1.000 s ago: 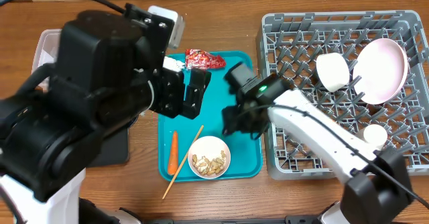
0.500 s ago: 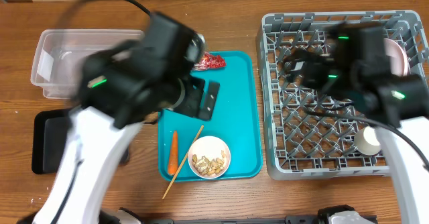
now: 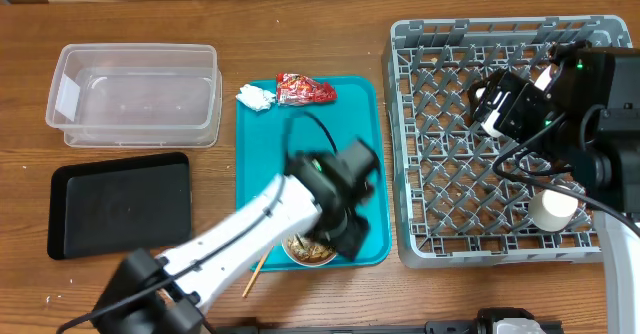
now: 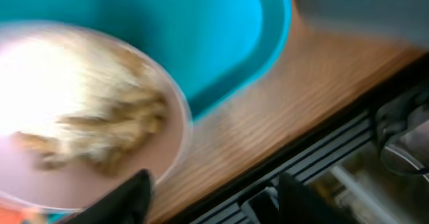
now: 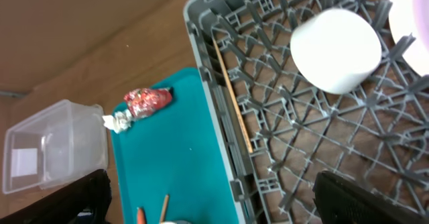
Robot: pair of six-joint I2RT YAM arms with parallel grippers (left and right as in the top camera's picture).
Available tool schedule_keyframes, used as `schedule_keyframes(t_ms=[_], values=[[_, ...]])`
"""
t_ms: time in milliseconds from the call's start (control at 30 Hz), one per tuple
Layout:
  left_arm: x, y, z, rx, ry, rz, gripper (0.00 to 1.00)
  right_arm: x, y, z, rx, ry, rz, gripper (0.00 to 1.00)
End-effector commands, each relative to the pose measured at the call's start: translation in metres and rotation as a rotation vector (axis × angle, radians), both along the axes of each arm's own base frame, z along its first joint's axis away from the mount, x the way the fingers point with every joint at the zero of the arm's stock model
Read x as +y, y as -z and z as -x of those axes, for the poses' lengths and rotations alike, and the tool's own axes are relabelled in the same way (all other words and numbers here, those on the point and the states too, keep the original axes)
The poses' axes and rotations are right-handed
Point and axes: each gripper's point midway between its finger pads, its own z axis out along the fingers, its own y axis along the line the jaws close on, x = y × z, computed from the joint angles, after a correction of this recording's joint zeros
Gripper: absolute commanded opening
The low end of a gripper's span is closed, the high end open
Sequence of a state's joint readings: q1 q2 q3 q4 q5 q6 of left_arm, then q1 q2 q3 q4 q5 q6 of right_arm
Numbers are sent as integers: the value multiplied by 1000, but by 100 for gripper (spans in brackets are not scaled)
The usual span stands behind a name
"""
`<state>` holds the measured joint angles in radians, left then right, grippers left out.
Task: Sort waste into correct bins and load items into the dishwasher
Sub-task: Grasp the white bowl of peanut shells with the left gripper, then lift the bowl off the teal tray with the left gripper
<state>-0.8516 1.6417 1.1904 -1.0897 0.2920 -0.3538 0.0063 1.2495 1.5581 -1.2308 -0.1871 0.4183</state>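
**Desk:** The big pieces?

**Photographer:** Square grey dish rack, pegs upright, at right. Teal tray at centre. Clear labelled tub far left, with the shallow black tray just in front of it.

**Desk:** The dishes?

**Photographer:** In the rack, the edge of a white plate, an upturned white bowl and a small cup. The right gripper hangs over them, fingers spread wide, empty. A scrap bowl sits at the teal tray's near edge. The left gripper is over it, blurred, jaws apart, rim beside one finger, unclamped.

**Desk:** Small stuff?

**Photographer:** Red crinkled wrapper beside crumpled white tissue at the tray's far edge; thin wooden chopstick along the rack's left wall; beige nut scraps in the scrap bowl
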Motion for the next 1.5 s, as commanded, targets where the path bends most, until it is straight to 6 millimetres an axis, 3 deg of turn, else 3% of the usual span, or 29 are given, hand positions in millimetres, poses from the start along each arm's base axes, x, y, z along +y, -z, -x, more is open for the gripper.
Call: schedule_keyframes(t_ms=[0,167,367,533,733,933,1067,1200,1467], values=[[1,25,15,42,-61,-48,49,0,3,-3,18,-6,-2,100],[-13,43,10,9,-74,-11,36,0,16,-4,77,-6,-2,100],[-2,57,-9,-77,-173,-112,36,0,31,-2,150,-6,-2,100],[-13,59,-14,-83,-177,-70,34,0,35,-1,170,-6,-2,100],[-21,38,-4,8,-160,-42,30,0,35,0,171,-6,-2,100],[-28,-1,-21,-55,-138,-53,32,0,34,-2,164,-6,-2,100],[-20,-13,-40,-161,-158,-111,51,0,34,-2,165,-6,-2,100],[-4,-2,-50,-216,-222,-192,60,0,35,-1,169,-6,-2,100],[8,39,-35,-163,-303,-221,56,0,37,3,187,-6,-2,100]])
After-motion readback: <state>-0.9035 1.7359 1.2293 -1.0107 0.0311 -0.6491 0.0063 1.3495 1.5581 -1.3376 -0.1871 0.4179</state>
